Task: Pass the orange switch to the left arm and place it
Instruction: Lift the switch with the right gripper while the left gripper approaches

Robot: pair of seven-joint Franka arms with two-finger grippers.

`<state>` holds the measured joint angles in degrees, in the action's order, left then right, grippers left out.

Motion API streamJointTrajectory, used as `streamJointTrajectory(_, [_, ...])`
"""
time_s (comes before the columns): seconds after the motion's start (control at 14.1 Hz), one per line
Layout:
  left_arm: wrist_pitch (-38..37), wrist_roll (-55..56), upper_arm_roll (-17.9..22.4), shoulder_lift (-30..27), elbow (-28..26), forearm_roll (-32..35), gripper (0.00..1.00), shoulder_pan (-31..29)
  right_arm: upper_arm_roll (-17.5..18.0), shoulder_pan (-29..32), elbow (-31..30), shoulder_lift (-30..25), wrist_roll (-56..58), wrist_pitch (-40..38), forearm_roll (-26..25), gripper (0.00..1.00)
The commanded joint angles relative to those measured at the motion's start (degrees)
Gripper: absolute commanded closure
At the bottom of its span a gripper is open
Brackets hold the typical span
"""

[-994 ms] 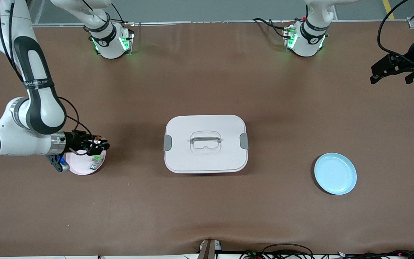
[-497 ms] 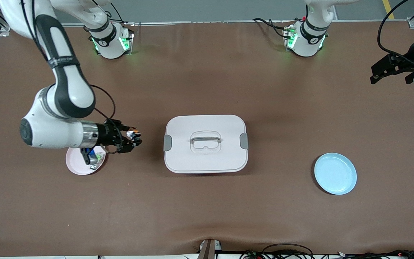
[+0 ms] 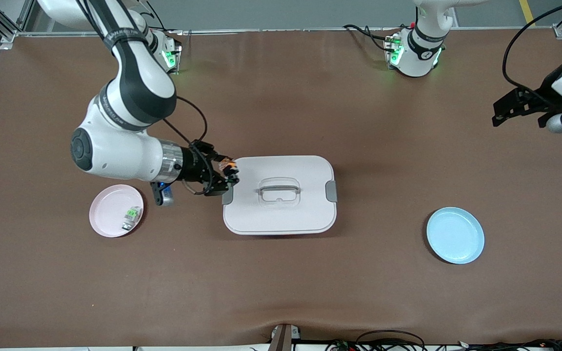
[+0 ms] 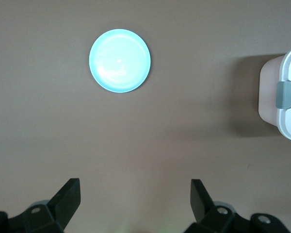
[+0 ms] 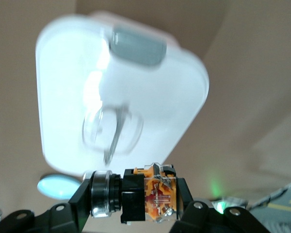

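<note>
My right gripper [image 3: 230,175] is shut on the orange switch [image 3: 229,167] and holds it in the air over the edge of the white box [image 3: 291,209] toward the right arm's end. In the right wrist view the switch [image 5: 148,194] lies crosswise between the fingers, with the box [image 5: 77,77] below it. My left gripper [image 3: 508,109] is open and empty, up in the air at the left arm's end of the table. In the left wrist view its fingers [image 4: 70,194] stand wide apart over bare table, with the box's end [image 4: 287,63] at the frame's edge.
A pink plate [image 3: 110,222] carrying a small green-and-grey component [image 3: 132,215] lies toward the right arm's end. A light blue plate [image 3: 455,235] lies toward the left arm's end and also shows in the left wrist view [image 4: 120,60]. The box stands mid-table between the plates.
My right arm has lifted the switch off the pink plate and carried it toward the box, now over the box's edge. My left gripper has shifted slightly.
</note>
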<state>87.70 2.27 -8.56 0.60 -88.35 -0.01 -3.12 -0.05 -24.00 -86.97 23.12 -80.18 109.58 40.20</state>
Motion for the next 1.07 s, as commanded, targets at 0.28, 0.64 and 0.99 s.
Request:
streamJointTrajectory(0.28, [3.96, -0.16, -1.11, 6.95, 5.91, -5.51, 0.00, 0.66, -0.83, -8.25, 8.19, 4.03, -16.31, 6.61, 2.52, 1.00])
streamJointTrajectory(0.64, [7.04, -0.34, -1.46, 9.15, 6.26, -14.13, 0.00, 1.88, -0.92, -12.21, 20.06, 10.53, -27.73, 7.31, 2.34, 1.00])
streamJointTrajectory(0.99, [7.39, -1.04, -1.46, 11.44, 6.26, -27.22, 0.00, 3.03, -0.83, -13.88, 25.70, 12.12, -34.60, 9.68, 2.34, 1.00])
